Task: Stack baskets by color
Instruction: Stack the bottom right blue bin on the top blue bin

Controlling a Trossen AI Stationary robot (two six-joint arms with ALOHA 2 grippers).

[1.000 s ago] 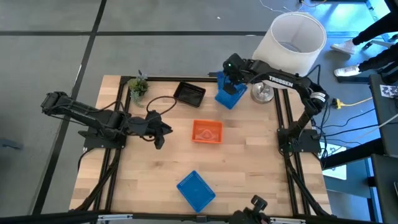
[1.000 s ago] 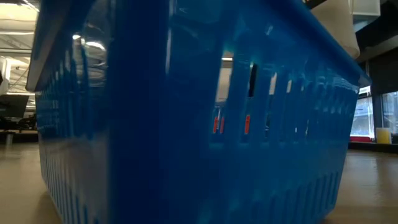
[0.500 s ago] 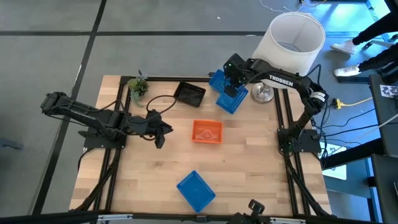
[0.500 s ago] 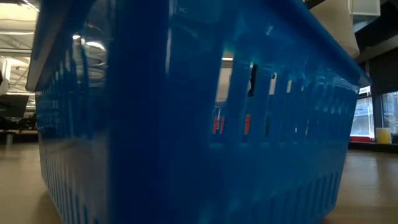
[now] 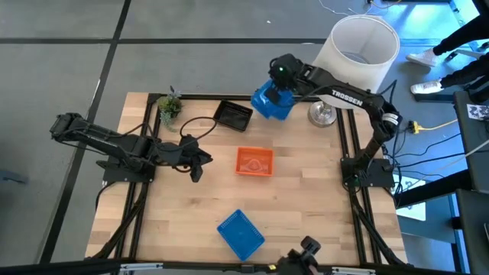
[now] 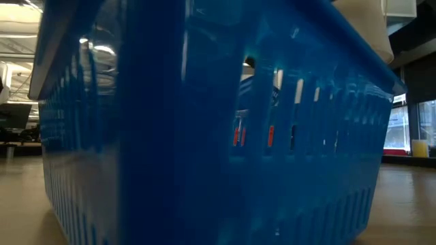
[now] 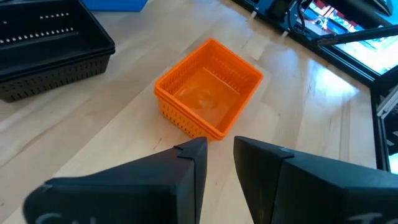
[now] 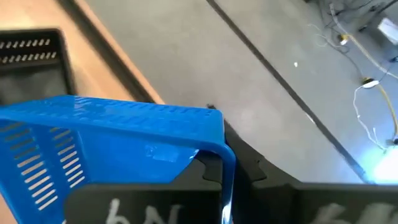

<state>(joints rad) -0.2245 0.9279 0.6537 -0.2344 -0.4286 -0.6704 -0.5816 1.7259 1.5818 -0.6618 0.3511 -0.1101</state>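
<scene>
Right gripper: at the far edge of the bench; fingers clenched on the rim of a blue basket, which is held tilted, off the bench, beside the black basket
Left gripper: well above the bench, near the orange basket; fingers slightly parted, grasping nothing
Second blue basket: on the bench's near side; it fills the low view
White lampshade: beyond the far right corner
Plant: far left corner
</scene>
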